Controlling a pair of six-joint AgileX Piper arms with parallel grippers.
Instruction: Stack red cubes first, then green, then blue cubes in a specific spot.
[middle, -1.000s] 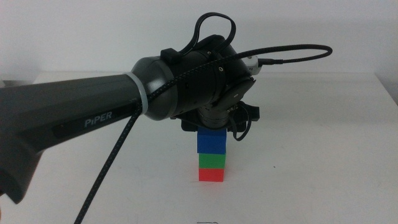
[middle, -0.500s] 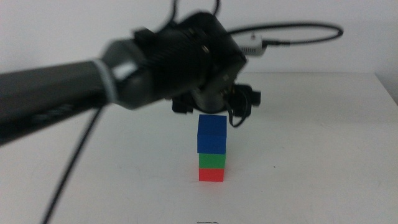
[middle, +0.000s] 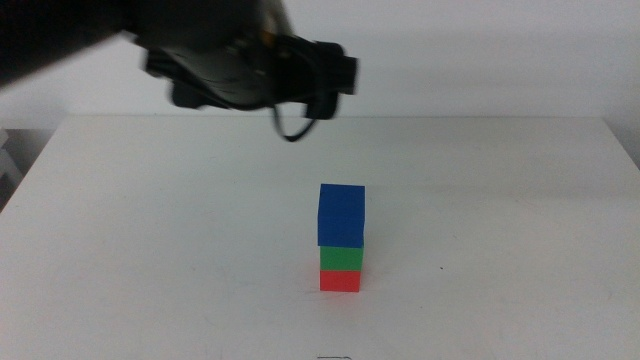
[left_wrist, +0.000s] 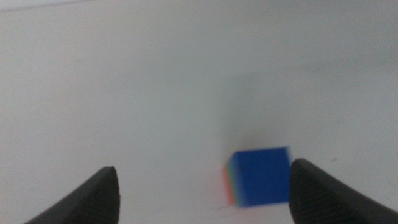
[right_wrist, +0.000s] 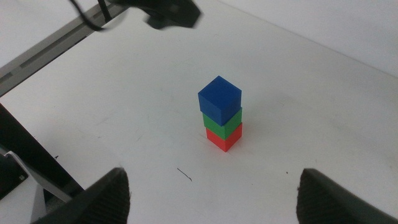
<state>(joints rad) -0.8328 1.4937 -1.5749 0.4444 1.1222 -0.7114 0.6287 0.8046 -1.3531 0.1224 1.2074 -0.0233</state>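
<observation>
Blue cube (middle: 341, 214) sits on green cube (middle: 341, 258), which sits on red cube (middle: 340, 281). Left claw (middle: 262, 72) is open, empty, high above. Right claw (right_wrist: 208, 186) is open, empty.

No readable text, label or number shows anywhere.

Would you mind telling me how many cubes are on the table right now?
3, all in one stack: the red cube on the table, the green cube on it, the blue cube on top. None seems hidden.
</observation>
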